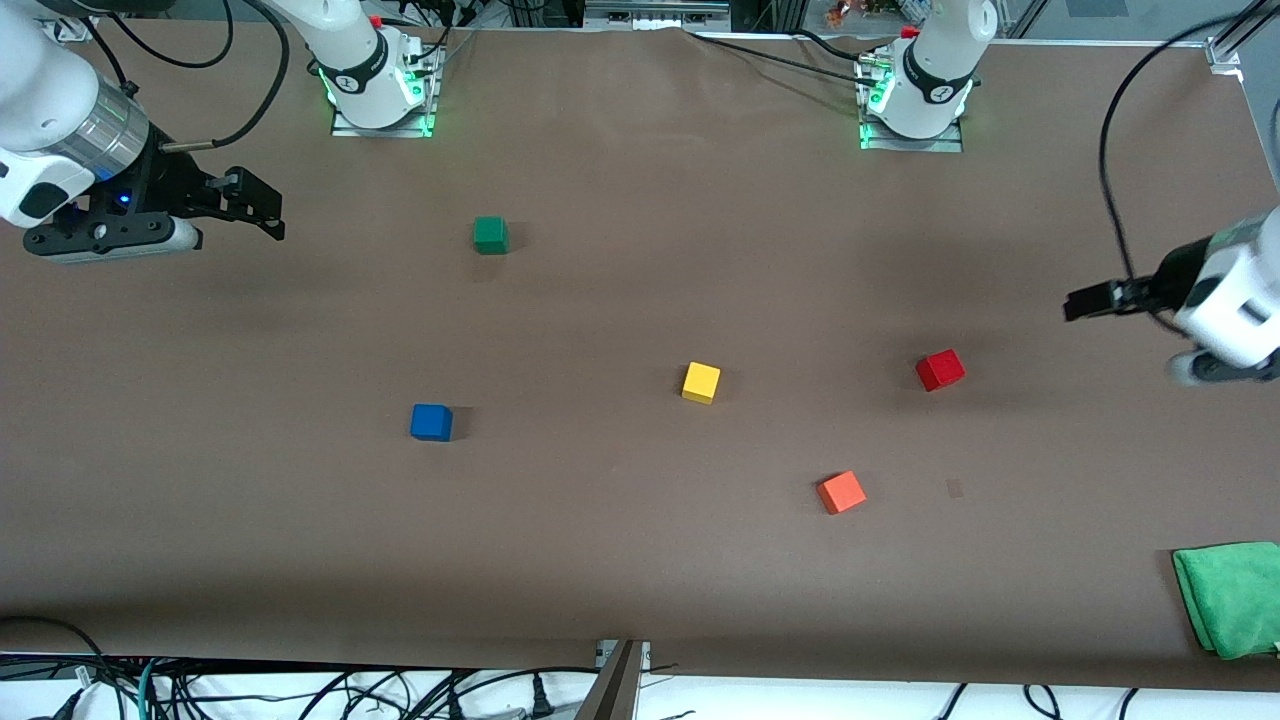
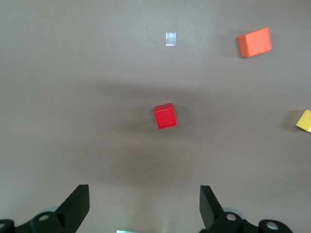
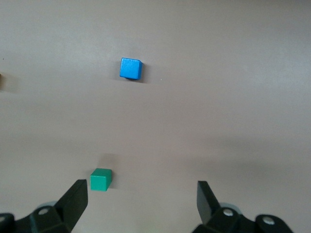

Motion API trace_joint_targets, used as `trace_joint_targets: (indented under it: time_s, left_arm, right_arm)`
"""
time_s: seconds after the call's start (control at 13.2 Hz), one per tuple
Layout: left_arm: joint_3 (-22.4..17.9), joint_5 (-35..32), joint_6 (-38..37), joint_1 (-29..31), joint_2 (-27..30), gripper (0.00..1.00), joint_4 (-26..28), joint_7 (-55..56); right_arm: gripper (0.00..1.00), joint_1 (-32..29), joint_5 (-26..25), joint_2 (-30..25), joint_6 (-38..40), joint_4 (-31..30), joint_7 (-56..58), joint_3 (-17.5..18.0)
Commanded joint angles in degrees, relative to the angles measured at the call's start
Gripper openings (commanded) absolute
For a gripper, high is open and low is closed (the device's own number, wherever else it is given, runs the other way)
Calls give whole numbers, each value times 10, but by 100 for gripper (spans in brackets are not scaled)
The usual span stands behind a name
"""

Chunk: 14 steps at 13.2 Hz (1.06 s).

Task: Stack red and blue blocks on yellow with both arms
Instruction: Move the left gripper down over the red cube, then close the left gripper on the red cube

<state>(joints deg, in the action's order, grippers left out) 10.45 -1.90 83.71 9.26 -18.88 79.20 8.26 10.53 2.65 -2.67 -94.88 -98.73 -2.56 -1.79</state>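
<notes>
While only the right arm waits, left pincer (image 2: 141,208) and right pincer (image 3: 141,206) hang wide above bare table.

table (image 1: 640,580): brown matte cover | green cloth (image 1: 1232,596): at left arm's end, near front edge

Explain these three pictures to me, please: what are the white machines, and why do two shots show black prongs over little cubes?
The white machines are two robot arms bolted along one table edge. The big picture looks down from a high camera facing them. The other two come from cameras on each arm's wrist; the black prongs are each end effector's open fingers. The left end effector hangs over the table near the red cube; the right end effector hangs at the other end. Both hold nothing. Also on the brown table: a blue cube, yellow cube, orange cube, green cube and green cloth.
</notes>
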Motion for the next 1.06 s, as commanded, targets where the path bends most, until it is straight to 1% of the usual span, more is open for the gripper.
trace_joint_targets:
  time_s: [0.0, 0.15, 0.53, 0.68, 0.84, 0.99]
  left_arm:
    - [2, 7, 67, 5, -50, 100, 30, -13]
    - [1, 6, 182, 8, -46, 100, 127, -12]
    - [0, 7, 419, 11, -45, 100, 311, 29]
    - [0, 7, 477, 11, -45, 100, 354, 57]
    - [1, 7, 486, 10, -49, 100, 358, 83]
    - [1, 7, 505, 9, -49, 100, 380, 100]
  right_arm:
    - [99, 0, -4, 0, 12, 10, 4, -1]
    - [99, 0, -4, 0, 12, 10, 4, -1]
    - [99, 0, -4, 0, 13, 9, 4, -1]
    - [99, 0, -4, 0, 12, 9, 4, -1]
    - [99, 0, -4, 0, 12, 9, 3, -1]
    - [99, 0, -4, 0, 12, 9, 4, -1]
